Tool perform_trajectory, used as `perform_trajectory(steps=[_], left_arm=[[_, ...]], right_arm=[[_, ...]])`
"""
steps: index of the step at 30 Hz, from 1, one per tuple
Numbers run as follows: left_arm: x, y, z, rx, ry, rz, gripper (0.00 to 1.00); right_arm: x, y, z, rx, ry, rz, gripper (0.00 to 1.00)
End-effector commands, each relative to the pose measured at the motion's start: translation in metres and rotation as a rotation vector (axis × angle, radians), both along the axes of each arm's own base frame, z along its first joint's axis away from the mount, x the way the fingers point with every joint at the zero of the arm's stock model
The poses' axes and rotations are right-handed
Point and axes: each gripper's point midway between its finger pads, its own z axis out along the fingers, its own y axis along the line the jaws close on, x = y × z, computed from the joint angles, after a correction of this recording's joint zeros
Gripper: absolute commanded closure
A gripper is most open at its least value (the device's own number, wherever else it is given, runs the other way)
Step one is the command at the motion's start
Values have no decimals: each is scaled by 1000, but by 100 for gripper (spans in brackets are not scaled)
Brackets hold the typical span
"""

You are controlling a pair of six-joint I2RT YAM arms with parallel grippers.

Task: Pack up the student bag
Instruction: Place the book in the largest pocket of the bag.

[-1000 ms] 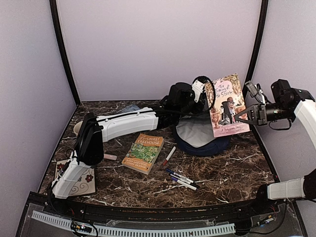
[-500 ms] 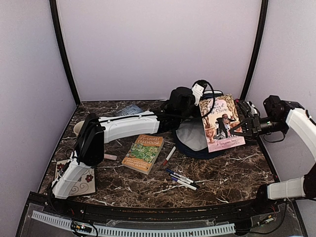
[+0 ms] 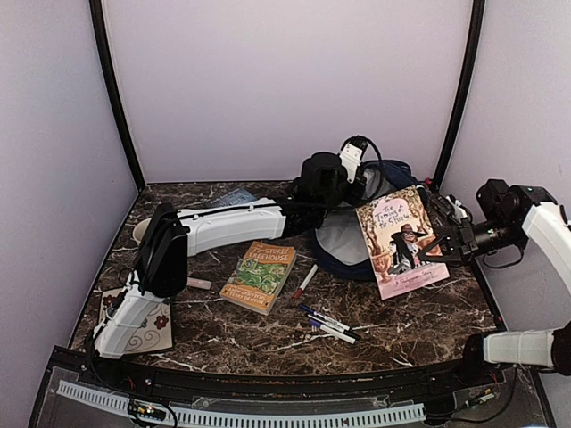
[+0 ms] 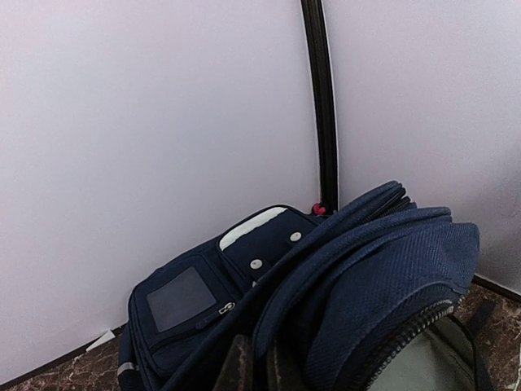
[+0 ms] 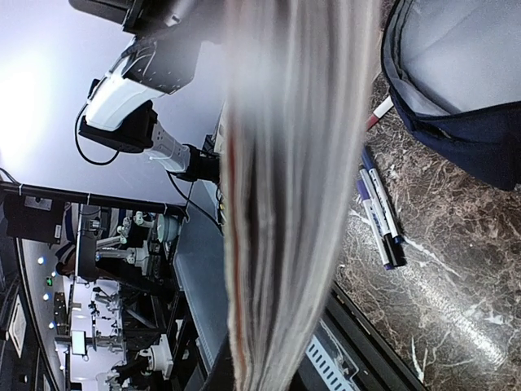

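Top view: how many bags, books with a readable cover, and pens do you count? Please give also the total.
Bags: 1 (student bag)
Books: 2 (pink book in the right claw, green book)
Pens: 4 (red-tipped pen, 3 other pens)
Total: 7

A green Treehouse paperback [image 3: 259,276] is lying flat near the middle of the dark marble table [image 3: 419,330]. A white marker with a red end [image 3: 306,280] is lying just beside its right edge. A few blue pens [image 3: 330,325] are lying bunched together nearer the front. A pink paperback [image 3: 401,241] is hanging tilted at the right, cover showing. A small pink eraser [image 3: 200,283] is sitting left of the green book, and a floral card [image 3: 152,334] is lying front left.
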Motion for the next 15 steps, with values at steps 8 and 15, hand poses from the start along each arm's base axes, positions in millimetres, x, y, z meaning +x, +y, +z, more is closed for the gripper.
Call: perform_trajectory(steps=[8, 15], left_arm=[[-8, 12, 102, -272, -95, -49, 100], [-41, -6, 124, -308, -103, -96, 100]], right_arm=[[15, 0, -17, -37, 58, -34, 100], [46, 8, -42, -10, 116, -7, 100]])
